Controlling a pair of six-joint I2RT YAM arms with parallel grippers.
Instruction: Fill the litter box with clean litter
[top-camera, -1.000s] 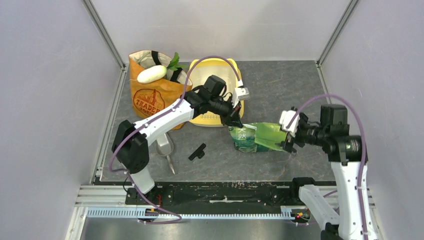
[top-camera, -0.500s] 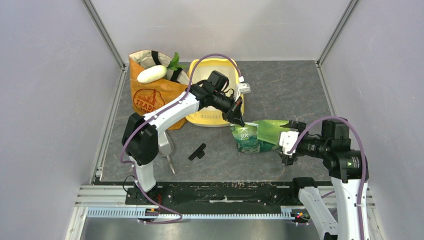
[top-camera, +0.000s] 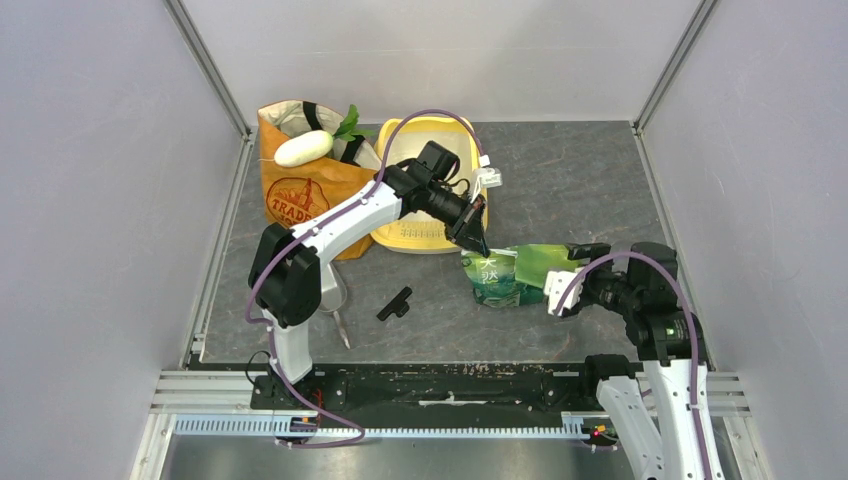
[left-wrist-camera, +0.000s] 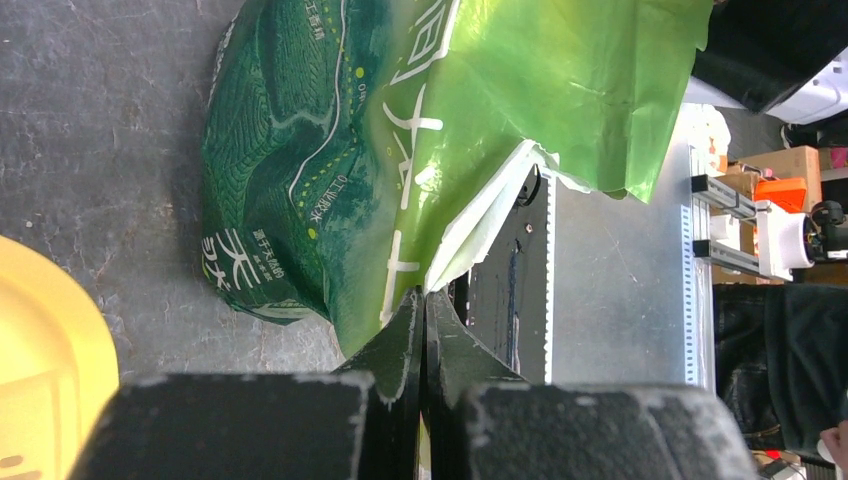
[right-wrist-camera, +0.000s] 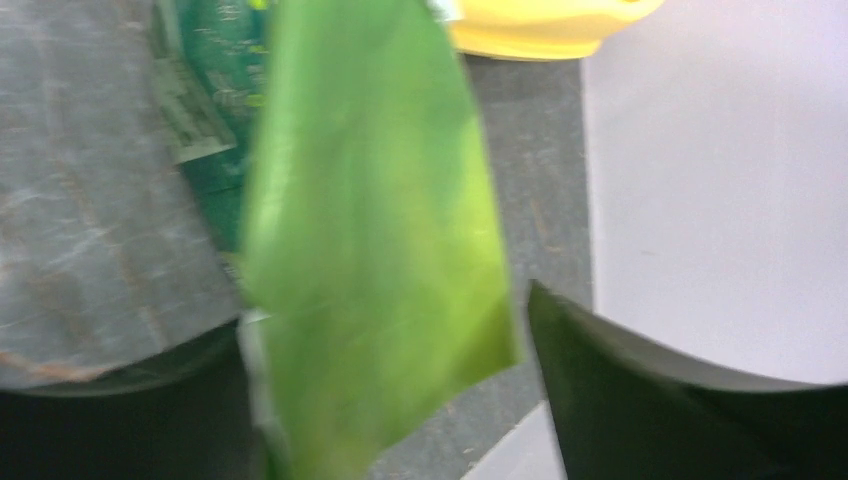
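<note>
We judge the filling not begun: the yellow rectangular plastic litter box (top-camera: 420, 240) stands far middle, and we see no litter in it. The green foil bag (top-camera: 510, 272) lies just before it. The left gripper (top-camera: 479, 246) is clenched on the bag's edge, and the right gripper (top-camera: 557, 290) is open-jawed around its other end. The left arm crosses the box. An orange paper grocery bag (top-camera: 300, 190) stands beside it, and a clear plastic scoop (top-camera: 333, 292) lies nearer.

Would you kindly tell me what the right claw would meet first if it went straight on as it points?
Almost certainly the green bag: its end hangs between the right claw's fingers, dead ahead; the litter box lies beyond it.
</note>
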